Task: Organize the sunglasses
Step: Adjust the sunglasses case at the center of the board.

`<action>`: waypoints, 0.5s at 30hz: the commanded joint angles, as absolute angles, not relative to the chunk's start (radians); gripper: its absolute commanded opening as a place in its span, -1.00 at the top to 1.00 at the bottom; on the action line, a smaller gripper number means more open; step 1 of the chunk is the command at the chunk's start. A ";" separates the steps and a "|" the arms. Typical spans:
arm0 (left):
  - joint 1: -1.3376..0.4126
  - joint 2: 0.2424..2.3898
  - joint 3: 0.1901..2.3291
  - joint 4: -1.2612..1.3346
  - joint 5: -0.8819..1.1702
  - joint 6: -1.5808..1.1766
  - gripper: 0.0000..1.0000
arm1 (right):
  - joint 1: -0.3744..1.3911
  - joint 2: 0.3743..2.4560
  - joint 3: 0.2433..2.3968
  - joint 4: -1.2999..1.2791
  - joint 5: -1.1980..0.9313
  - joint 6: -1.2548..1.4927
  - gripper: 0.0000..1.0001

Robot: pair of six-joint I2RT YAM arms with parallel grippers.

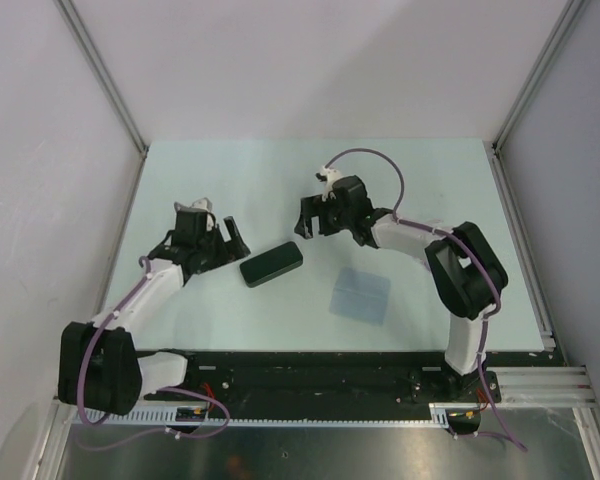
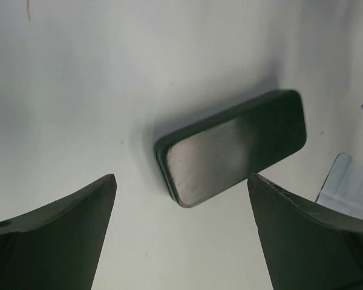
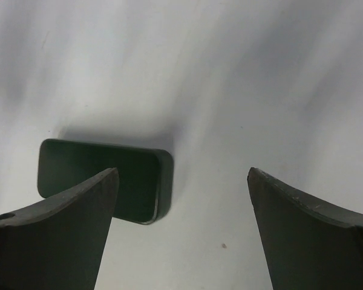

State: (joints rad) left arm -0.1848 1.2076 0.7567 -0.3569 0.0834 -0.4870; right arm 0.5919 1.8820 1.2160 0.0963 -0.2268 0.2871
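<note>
The sunglasses are out of view in every frame. A shut black oblong case point(image 1: 272, 263) lies on the table between my two arms. My left gripper point(image 1: 234, 236) hovers just left of it, open and empty; in the left wrist view the case point(image 2: 230, 148) lies ahead of the open left gripper point(image 2: 181, 176). My right gripper point(image 1: 306, 218) hangs just above and right of the case, also open and empty. In the right wrist view the case point(image 3: 91, 163) sits partly behind the left finger of the right gripper point(image 3: 183, 170).
A light blue square cloth point(image 1: 361, 294) lies flat to the right of the case, near the front edge; its corner shows in the left wrist view point(image 2: 351, 181). The pale table point(image 1: 280, 170) is walled at the back and both sides.
</note>
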 commanded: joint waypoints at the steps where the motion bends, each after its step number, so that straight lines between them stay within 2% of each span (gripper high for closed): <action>1: -0.189 1.209 0.716 -0.393 0.130 -0.600 -0.90 | 0.618 1.923 1.311 0.049 -0.265 0.308 -0.79; 5: -0.189 1.288 0.724 -0.388 0.150 -0.624 -0.79 | 0.621 1.982 1.333 0.009 -0.311 0.354 -0.48; 7: -0.190 1.348 0.735 -0.374 0.173 -0.626 -0.68 | 0.620 1.991 1.333 0.005 -0.340 0.371 -0.28; 9: -0.190 1.380 0.758 -0.348 0.196 -0.617 -0.60 | 0.620 2.000 1.335 -0.031 -0.365 0.376 -0.18; 15: -0.190 1.492 0.811 -0.311 0.256 -0.595 -0.60 | 0.641 2.023 1.335 -0.072 -0.426 0.365 -0.11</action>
State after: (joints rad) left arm -0.1852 1.4536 0.7414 -0.3706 0.1967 -0.5877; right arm 0.6239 2.0087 1.3041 -0.0448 -0.3553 0.3630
